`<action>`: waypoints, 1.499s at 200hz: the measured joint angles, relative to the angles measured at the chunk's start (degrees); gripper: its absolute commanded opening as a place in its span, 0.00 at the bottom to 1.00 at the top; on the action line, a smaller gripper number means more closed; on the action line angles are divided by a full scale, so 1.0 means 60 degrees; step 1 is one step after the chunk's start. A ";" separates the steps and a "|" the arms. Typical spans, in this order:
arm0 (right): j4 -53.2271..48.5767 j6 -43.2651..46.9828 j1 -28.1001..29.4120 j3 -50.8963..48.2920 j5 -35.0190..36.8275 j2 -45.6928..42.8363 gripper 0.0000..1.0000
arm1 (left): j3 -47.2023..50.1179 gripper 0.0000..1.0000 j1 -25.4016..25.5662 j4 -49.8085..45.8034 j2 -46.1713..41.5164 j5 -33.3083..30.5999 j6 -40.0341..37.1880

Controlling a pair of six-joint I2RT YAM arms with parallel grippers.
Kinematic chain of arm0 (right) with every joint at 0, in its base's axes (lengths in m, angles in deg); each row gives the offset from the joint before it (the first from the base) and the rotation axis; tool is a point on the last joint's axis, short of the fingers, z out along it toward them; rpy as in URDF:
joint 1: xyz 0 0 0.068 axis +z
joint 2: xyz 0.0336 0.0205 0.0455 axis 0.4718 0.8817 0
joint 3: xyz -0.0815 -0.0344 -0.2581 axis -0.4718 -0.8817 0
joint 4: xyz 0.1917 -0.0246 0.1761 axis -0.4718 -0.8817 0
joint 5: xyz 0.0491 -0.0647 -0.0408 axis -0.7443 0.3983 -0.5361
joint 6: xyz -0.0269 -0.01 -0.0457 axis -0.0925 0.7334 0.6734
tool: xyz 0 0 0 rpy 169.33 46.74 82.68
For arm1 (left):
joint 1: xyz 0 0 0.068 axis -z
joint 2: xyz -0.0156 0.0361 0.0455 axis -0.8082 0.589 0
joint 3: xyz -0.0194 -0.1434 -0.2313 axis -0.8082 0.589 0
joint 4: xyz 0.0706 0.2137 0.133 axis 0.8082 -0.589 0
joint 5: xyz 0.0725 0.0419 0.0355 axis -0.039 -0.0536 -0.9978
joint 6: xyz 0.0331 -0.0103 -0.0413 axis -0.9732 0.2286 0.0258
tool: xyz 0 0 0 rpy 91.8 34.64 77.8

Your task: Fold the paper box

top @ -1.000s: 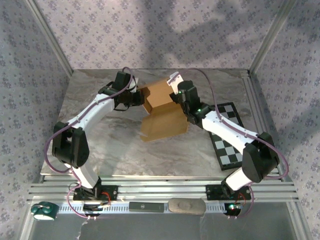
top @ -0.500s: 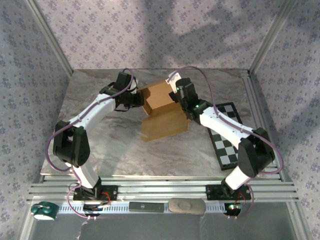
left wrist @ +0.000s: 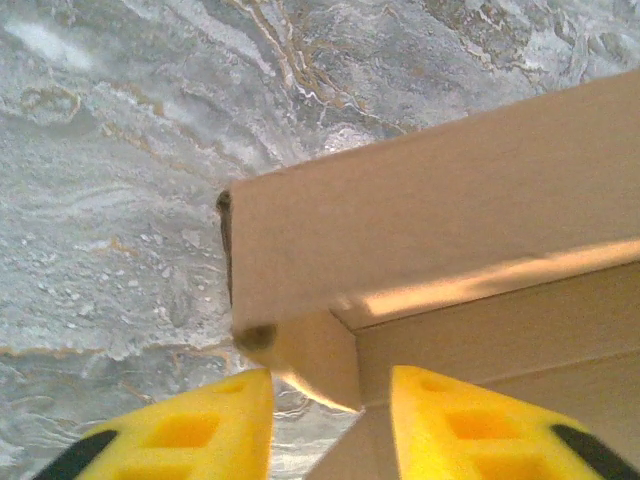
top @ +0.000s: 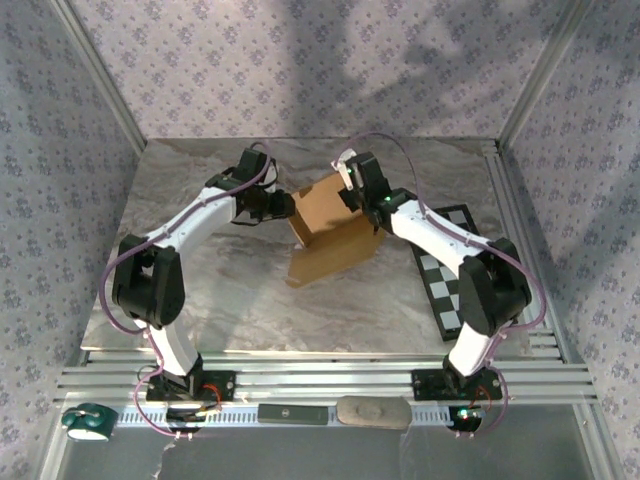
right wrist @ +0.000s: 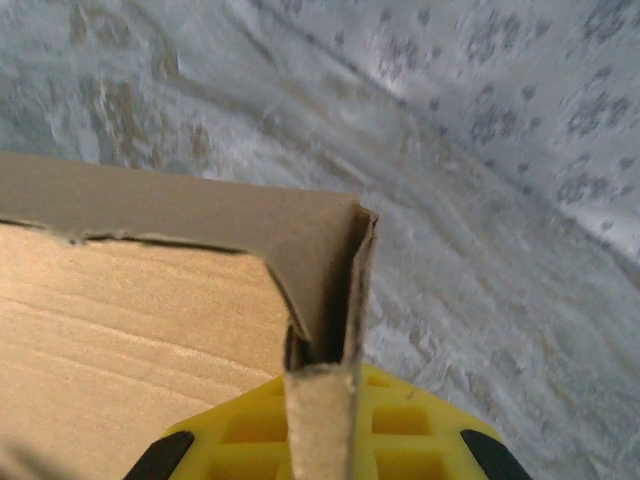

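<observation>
Currently, in the top external view, I find the paper box (top: 330,225) half-formed on the marble table (top: 230,300), sitting between the two claws. The left claw (top: 284,205) is at its left wall and the right claw (top: 352,188) at its far right corner. A loose flap slopes down from the box on the near side of both claws. The checkered board (top: 455,285) lies off to the right of the right claw, not involved.

Left wrist view: the left claw (left wrist: 330,400) stands released, its yellow fingers (left wrist: 200,435) parted. A corner tab of the paper box (left wrist: 450,220) sits between them, not pinched. The box wall stands just ahead of the fingertips.

Right wrist view: the right claw (right wrist: 322,425) is clenched on an upright wall of the paper box (right wrist: 130,300). The cardboard edge runs straight into its closed fingers (right wrist: 240,435), with a folded corner just ahead.

Assessment: I judge the step to be wall-raising, the right claw anchoring the box. The next move calls for the left claw to take a hold on the tab and tuck it inward without dragging the box out of the right claw's grip.
</observation>
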 measured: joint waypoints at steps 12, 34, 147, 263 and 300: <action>-0.0331 -0.0076 0.0000 0.0000 -0.0062 0.0106 0.00 | 0.0029 0.44 0.0025 0.0051 0.0000 0.0036 0.0022; -0.0878 -0.0255 -0.0007 0.0313 -0.0237 0.0361 0.00 | 0.0120 0.45 0.0033 0.0208 -0.0004 0.0066 0.0033; -0.4517 -0.2889 -0.1067 0.2805 -0.1279 0.2138 0.00 | 0.0546 0.45 0.0069 0.0226 -0.0798 -0.0769 0.0018; -0.5020 -1.1253 -0.2277 0.2142 -0.2907 0.2470 0.00 | 0.1851 0.49 0.0084 0.0404 -0.4018 -0.3672 0.0860; -0.5395 -1.4021 -0.1774 0.1905 -0.2787 0.2470 0.00 | 0.2226 0.51 0.0080 0.0390 -0.5056 -0.4561 0.1042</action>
